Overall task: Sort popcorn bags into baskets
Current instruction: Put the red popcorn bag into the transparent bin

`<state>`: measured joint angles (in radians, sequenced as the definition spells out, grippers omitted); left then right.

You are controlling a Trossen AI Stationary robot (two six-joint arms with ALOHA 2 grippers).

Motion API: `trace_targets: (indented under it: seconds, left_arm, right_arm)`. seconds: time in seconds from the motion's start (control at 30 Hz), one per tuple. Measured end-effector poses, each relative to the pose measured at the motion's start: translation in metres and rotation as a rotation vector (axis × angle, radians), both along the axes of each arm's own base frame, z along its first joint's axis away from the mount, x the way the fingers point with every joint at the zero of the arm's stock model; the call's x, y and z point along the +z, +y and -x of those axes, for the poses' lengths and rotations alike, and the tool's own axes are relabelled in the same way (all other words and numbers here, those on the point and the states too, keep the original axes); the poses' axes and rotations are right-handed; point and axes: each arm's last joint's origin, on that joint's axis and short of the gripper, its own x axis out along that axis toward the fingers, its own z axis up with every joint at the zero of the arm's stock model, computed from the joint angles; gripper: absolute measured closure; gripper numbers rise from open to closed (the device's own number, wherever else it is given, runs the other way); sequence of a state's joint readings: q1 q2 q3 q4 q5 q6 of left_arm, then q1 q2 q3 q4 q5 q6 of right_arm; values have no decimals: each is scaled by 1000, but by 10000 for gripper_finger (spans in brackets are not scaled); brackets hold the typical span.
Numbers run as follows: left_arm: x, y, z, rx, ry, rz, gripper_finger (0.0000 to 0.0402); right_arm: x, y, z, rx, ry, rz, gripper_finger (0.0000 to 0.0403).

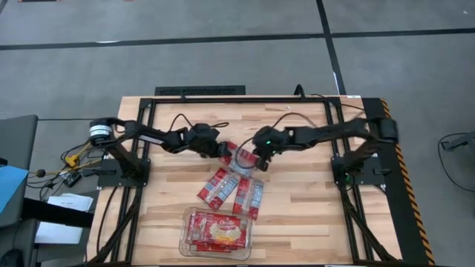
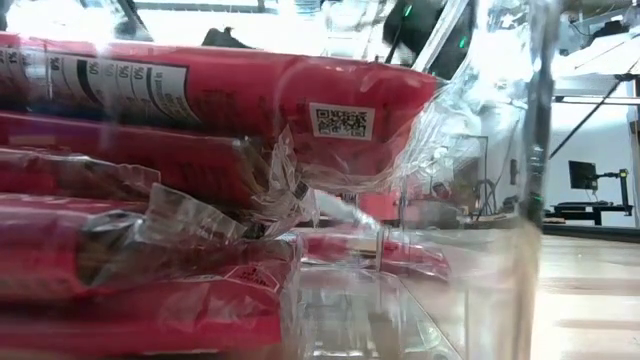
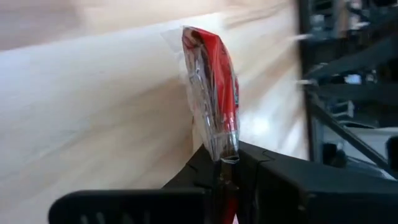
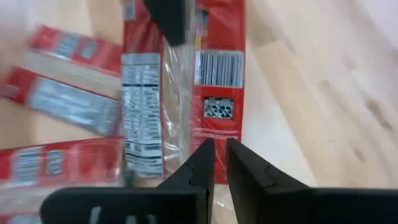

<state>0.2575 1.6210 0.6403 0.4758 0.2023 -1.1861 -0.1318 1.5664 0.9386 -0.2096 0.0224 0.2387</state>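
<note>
Wooden table (image 1: 297, 215) bears two loose popcorn bags (image 1: 231, 190), perhaps more, and clear tub (image 1: 187, 248)

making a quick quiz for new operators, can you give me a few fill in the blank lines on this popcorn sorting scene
1. The left gripper is shut on the edge of a ____ popcorn bag.
2. The clear tub already holds popcorn bags and sits near the table's ____ edge in the high view.
3. The right gripper holds a bag that shows a barcode and a ____ code.

Missing words: red; bottom; QR
</note>
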Motion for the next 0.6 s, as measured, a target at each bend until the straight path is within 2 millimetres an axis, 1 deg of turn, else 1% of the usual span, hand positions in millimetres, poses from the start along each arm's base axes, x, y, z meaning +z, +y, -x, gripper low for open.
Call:
trace_targets:
  seconds: [0.1, 0.2, 0.27, 0.37, 0.43, 0.53, 0.6]
  left_arm:
    - [23, -10, 5, -14, -48, -71, 398]
    - [53, -24, 15, -69, -116, -217, 399]
    - [72, -33, 23, -75, -166, -309, 399]
    - [101, -47, 39, -23, -250, -415, 399]
    - [120, -55, 51, 44, -313, -467, 400]
    - [145, -65, 72, 161, -403, -524, 400]
    - [158, -70, 85, 220, -448, -540, 400]
  right_arm:
    - [37, 4, 19, -29, -101, -24, 338]
    - [73, 11, 41, -50, -219, -66, 331]
    - [92, 16, 55, -43, -294, -94, 316]
    - [113, 26, 69, -33, -405, -135, 277]
    - [122, 32, 75, -24, -455, -159, 239]
    - [133, 39, 77, 1, -551, -177, 177]
    - [139, 44, 74, -4, -620, -165, 142]
